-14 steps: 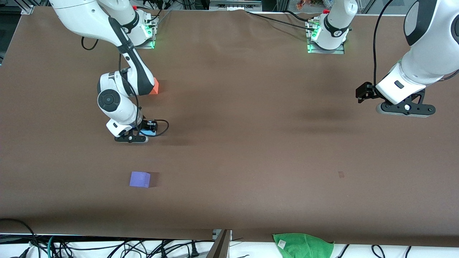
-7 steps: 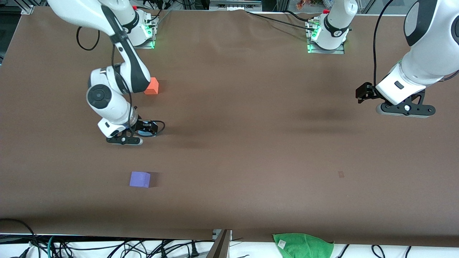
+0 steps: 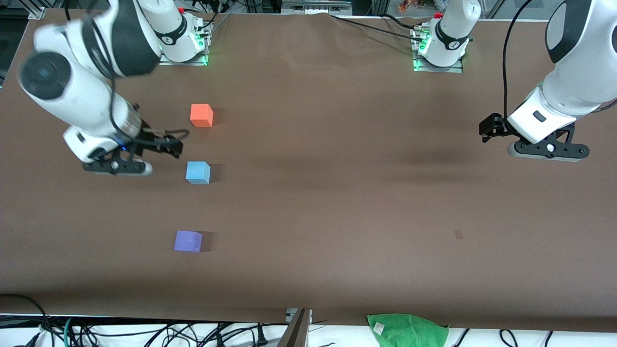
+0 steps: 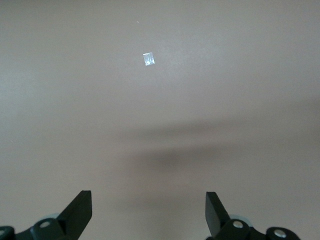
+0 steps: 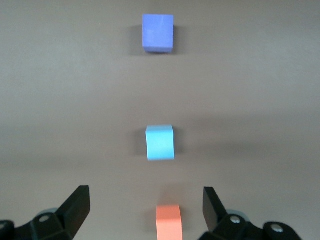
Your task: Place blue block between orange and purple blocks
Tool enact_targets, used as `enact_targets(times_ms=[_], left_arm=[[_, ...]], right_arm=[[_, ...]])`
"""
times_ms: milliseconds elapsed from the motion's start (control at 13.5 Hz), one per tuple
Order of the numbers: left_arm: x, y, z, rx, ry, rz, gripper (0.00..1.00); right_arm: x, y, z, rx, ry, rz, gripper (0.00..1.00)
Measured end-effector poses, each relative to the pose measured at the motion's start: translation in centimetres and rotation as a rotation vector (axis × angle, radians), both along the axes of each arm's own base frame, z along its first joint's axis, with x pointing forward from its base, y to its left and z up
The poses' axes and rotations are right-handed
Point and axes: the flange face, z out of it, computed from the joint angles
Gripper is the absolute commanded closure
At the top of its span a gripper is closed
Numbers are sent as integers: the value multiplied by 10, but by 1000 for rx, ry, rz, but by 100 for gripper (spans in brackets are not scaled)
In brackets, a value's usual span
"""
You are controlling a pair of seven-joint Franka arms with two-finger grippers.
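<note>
The blue block (image 3: pixel 198 172) sits flat on the brown table (image 3: pixel 337 202), free of any grip, between the orange block (image 3: pixel 201 115) and the purple block (image 3: pixel 188 241). The three form a rough line running toward the front camera: orange farthest, blue in the middle, purple nearest, each well apart from the next, all toward the right arm's end of the table. The right wrist view shows the same row, with the blue block (image 5: pixel 160 142) between the orange block (image 5: pixel 168 221) and the purple block (image 5: pixel 158 32), all three squared to one another. The right gripper (image 3: pixel 115 166) hangs high in the air above the row of blocks, its fingers (image 5: pixel 75 206) spread wide and holding nothing. The left gripper (image 3: pixel 547 149) waits over bare table at the left arm's end, well apart from the blocks, its fingers (image 4: pixel 80 210) also spread wide and empty; below it the wrist view shows only the table surface and a small pale fleck (image 4: pixel 148 59). A green cloth (image 3: pixel 407 330) lies at the table's edge nearest the front camera.
</note>
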Motion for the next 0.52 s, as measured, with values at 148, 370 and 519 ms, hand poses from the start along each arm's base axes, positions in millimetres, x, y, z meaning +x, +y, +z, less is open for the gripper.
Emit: enact_targets(times_ms=[148, 370, 519], left_arm=[[1, 0, -1, 0, 3, 0, 0], [0, 0, -1, 1, 11, 2, 0], [0, 0, -1, 1, 10, 1, 0]], right_arm=[[-19, -6, 49, -11, -20, 5, 0], [-48, -14, 130, -36, -58, 7, 0], [-52, -17, 143, -37, -63, 3, 0]])
